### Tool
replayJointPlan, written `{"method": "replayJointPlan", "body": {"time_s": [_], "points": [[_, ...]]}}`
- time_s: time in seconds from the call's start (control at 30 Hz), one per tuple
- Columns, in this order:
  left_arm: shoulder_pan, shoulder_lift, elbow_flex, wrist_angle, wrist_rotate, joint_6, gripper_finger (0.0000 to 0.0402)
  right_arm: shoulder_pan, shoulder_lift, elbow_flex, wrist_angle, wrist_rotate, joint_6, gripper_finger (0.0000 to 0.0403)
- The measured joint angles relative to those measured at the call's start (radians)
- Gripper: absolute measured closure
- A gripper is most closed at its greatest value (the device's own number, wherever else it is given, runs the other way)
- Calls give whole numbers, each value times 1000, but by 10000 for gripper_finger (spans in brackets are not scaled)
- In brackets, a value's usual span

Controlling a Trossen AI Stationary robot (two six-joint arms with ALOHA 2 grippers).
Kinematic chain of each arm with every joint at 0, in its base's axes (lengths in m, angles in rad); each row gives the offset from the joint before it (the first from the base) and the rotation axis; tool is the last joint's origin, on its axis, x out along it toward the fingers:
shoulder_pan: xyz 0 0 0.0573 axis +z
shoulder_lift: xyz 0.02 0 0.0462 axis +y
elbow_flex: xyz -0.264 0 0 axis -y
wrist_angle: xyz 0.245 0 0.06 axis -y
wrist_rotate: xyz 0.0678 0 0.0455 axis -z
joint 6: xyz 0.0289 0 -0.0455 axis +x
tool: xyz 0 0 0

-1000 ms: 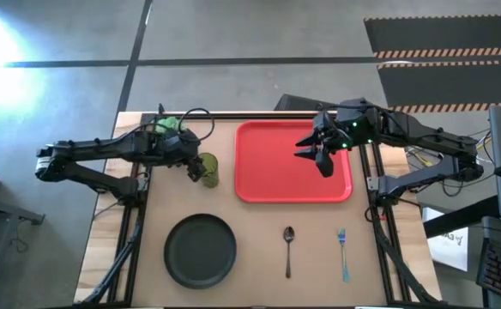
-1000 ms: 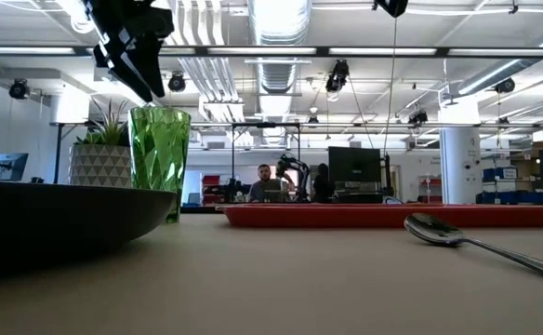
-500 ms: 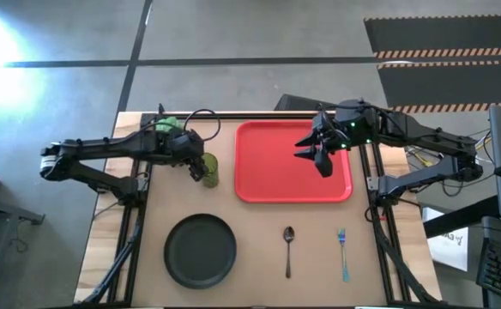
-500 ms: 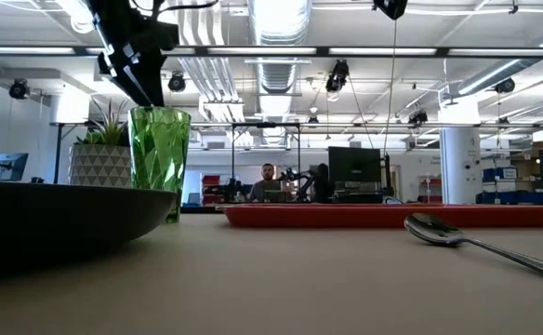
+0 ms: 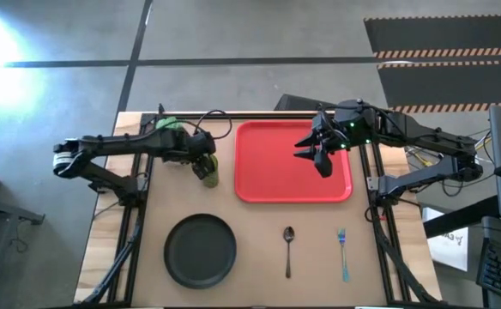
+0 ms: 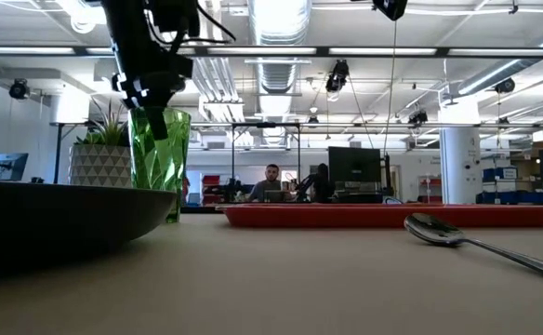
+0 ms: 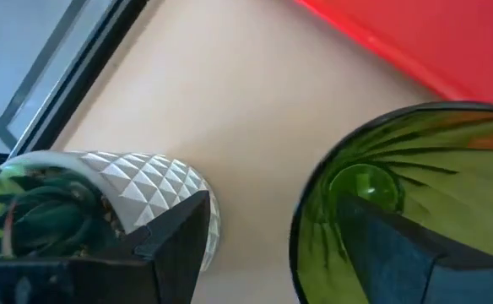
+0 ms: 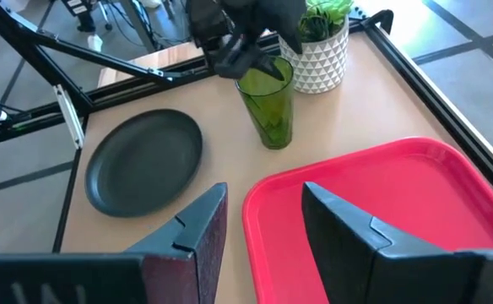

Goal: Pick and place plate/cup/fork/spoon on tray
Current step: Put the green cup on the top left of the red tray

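Just behind cup (image 5: 208, 171), plant pot (image 5: 170, 129)

A bright red tray (image 5: 276, 176), a dark grey-black plate (image 5: 200, 250) and a translucent, faceted olive-green cup (image 8: 268, 105) are seen on the tan desk (image 5: 259, 249). A white, triangle-patterned pot (image 8: 320, 64) is shown.

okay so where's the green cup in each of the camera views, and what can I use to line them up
High view: the cup sits just left of the tray.
Low view: at left, upright, in front of the plant pot.
Left wrist view: fills the lower right, seen from above.
Right wrist view: upper centre, beside the pot.
Shared landmark: the white plant pot next to it.
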Motion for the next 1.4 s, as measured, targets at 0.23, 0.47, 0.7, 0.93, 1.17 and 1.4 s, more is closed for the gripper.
{"method": "replayJointPlan", "body": {"time_s": [0.23, 0.47, 0.7, 0.93, 1.17, 1.4], "points": [[-1, 53, 16, 2, 61, 3, 240, 0, 0, 0, 0, 1, 0, 264], [-2, 37, 26, 12, 64, 24, 389, 0, 0, 0, 0, 7, 0, 268], [0, 27, 60, 9, 55, 27, 400, 0, 0, 0, 0, 35, 0, 271], [35, 36, 224, 197, 46, 83, 401, 0, 0, 0, 0, 35, 4, 275], [160, 140, 395, 258, 190, 113, 401, 0, 0, 0, 1, 35, 4, 275], [254, 394, 598, 99, 305, 213, 401, 0, 0, 0, 7, 35, 14, 277]]}}
